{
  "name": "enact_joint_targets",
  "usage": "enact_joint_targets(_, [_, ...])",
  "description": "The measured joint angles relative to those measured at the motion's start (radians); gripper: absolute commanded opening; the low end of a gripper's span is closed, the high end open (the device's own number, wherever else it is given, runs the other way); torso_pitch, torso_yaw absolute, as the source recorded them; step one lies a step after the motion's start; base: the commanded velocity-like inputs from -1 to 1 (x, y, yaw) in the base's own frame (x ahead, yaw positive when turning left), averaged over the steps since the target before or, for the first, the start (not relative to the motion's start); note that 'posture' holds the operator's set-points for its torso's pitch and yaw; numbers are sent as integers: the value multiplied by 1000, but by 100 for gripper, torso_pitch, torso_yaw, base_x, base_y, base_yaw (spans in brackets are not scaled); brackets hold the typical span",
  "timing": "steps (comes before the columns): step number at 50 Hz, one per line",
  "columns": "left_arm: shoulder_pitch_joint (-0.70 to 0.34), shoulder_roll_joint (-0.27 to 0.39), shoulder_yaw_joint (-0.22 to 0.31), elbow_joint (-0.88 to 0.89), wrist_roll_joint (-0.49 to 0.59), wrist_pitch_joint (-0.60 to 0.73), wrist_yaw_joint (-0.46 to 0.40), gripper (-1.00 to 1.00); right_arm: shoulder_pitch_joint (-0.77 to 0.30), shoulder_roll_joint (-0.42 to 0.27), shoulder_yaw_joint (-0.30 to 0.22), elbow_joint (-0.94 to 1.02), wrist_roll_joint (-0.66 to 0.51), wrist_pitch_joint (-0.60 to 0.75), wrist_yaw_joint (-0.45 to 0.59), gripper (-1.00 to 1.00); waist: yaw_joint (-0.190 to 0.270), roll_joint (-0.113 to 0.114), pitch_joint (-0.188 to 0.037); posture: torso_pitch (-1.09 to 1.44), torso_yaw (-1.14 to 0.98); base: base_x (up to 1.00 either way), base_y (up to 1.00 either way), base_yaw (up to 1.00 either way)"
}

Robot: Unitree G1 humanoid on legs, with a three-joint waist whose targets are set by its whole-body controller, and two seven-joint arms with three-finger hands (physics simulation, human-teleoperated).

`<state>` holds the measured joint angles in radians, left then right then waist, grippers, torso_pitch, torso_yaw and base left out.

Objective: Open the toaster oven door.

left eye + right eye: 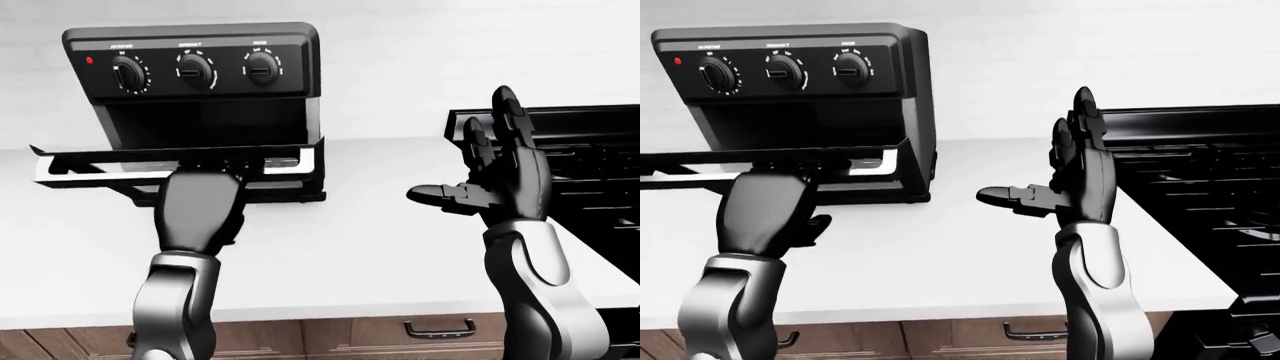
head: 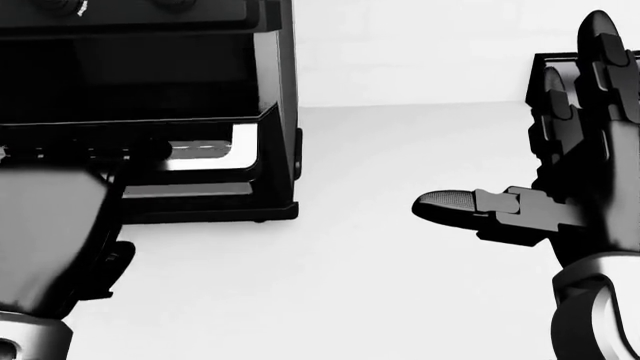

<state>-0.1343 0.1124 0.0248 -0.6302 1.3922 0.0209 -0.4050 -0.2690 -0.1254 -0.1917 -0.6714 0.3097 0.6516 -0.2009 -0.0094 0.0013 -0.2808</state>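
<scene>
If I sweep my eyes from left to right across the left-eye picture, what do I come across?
Toaster oven with its door dropped partway open, and the left hand at that door → bare white counter → raised right hand, fingers spread → black stove at the right edge.

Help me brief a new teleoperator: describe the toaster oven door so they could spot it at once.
On the white counter stands the black toaster oven, left of the stove. Its door is the flat panel tilted partway open below the three knobs, and the left hand reaches up to its edge.
</scene>
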Motion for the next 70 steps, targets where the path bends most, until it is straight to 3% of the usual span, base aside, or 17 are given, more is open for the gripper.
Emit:
enact_joint_targets(7, [81,-28,-17,-58,-10,-38,-54,15,6,0,-1,1,6,-6,2,100,7,-5,7,-33,0,0,0,0])
enact_joint_targets(15, [189,-47,-5,-112,-26,-64,-96,18,10,-1,-4,12,6,-19,4,100,7,-12,25,-33,0,0,0,0])
enact_joint_targets(21, [213,-61,8,-139,-41,-74,-138,22,5,-2,-1,12,6,-16,3,100,5,-16,34,-33,0,0,0,0])
enact_joint_targets(26, [274,-75,9,-180,-61,-85,-160,43,7,-3,-5,9,7,-17,1,100,6,-17,34,-33,0,0,0,0])
enact_joint_targets(36, [357,-86,26,-251,-174,-108,-269,52,9,1,0,20,8,-26,2,100,24,-23,31,-33,0,0,0,0])
enact_joint_targets(43, [420,-98,57,-292,-230,-134,-287,53,14,2,-2,29,5,-34,4,100,27,-21,27,-33,0,0,0,0])
enact_joint_targets(53, [568,-123,87,-255,-281,-246,-189,60,18,2,-2,36,5,-44,3,100,42,-20,11,-33,0,0,0,0])
enact_joint_targets(55, [599,-126,99,-231,-294,-282,-158,69,18,1,-2,38,6,-46,5,100,43,-20,10,-33,0,0,0,0])
enact_joint_targets(59, [651,-136,134,-172,-312,-371,-130,83,17,0,-6,35,6,-46,3,100,45,-19,12,-33,0,0,0,0])
enact_joint_targets(67, [718,-195,220,-100,-320,-525,-55,84,16,-1,-3,28,7,-41,2,100,31,-12,14,-33,0,0,0,0])
enact_joint_targets(70, [735,-218,256,-91,-313,-587,-40,100,18,-1,-9,32,4,-43,0,100,29,-9,11,-33,0,0,0,0])
